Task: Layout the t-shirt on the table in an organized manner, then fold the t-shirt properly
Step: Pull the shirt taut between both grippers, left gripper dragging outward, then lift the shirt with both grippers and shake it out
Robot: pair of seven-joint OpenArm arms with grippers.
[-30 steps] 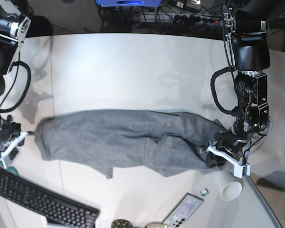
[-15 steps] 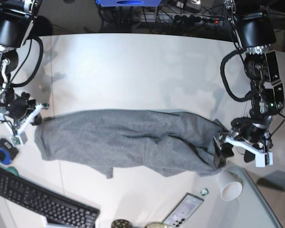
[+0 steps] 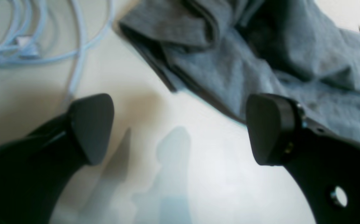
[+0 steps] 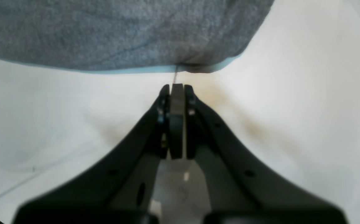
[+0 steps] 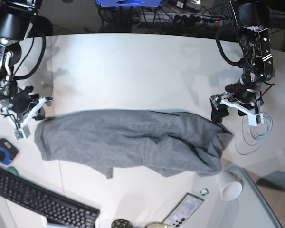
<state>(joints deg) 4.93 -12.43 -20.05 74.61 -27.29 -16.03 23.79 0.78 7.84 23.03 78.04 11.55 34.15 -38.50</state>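
Mid-table point(image 5: 133, 66): shirt point(image 5: 128, 140) lies as bunched band, unspread. Left gripper point(image 3: 180, 130) just off shirt's end, jaws wide, empty. Right gripper point(image 4: 176, 88) at opposite end, jaws pressed together, empty. Risk: regrasp pinches doubled layers, folds stay; cable point(image 5: 251, 135) beside shirt may snag.

No readable text or labels
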